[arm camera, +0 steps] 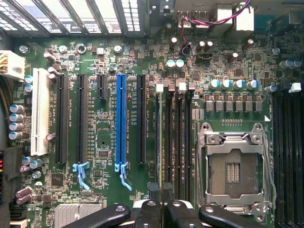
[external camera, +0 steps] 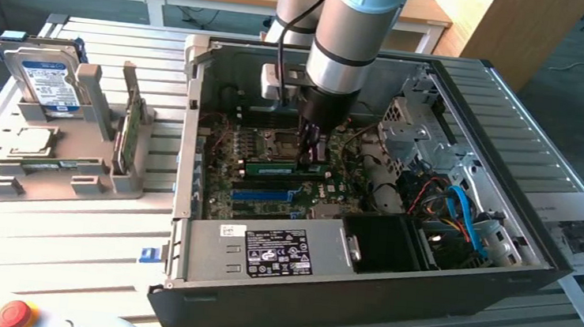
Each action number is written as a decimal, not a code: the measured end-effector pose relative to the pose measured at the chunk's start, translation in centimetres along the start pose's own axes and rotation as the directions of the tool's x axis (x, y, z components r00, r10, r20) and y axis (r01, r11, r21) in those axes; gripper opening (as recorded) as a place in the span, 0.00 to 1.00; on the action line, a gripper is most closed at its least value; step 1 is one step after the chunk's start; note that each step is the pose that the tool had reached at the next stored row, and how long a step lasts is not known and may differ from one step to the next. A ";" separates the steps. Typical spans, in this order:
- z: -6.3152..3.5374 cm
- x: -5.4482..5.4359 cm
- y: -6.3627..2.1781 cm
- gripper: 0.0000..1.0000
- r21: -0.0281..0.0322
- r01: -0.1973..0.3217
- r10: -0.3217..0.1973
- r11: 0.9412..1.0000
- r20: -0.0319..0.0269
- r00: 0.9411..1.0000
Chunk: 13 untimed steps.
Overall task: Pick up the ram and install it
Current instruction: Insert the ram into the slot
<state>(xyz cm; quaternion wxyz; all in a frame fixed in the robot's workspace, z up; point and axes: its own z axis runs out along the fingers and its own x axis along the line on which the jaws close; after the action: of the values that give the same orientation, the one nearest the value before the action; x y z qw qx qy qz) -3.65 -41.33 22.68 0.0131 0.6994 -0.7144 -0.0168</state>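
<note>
The robot arm reaches down into the open computer case [external camera: 187, 162] that sits on the counter [external camera: 54, 222]. Its pincer [external camera: 316, 162] is closed on the ram [external camera: 286, 165], the thin green stick. The stick is low over the green board [arm camera: 104, 142] inside the case, close to the middle, and the fingertips pinch it near one end.

From the wrist view, the two black fingers [arm camera: 154, 192] sit close together right by the row of long dark ram slots [arm camera: 178, 142]. The slots lie between the blue slot strip [arm camera: 121, 118] and the square metal chip holder [arm camera: 235, 166]. I cannot tell from here if the stick is already down in a slot or just above one.

So the picking up looks done, and the putting in is the step in hand.

To go in right, I think the stick must line up with one slot from end to end. It must stand straight, not tipped. Then it needs an even push straight down until it sits snug, with no bending or sliding sideways.
</note>
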 end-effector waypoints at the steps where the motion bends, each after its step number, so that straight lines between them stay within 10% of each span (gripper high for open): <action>1: 0.00 0.0 0.00 0.12 0.000 0.000 0.000 1.000 0.000 1.000; 13: -0.59 0.0 0.03 0.12 0.000 0.000 0.000 1.000 0.000 1.000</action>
<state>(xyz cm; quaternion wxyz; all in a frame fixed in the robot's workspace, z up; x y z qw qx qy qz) -3.66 -41.33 23.27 0.0131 0.6993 -0.7145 -0.0169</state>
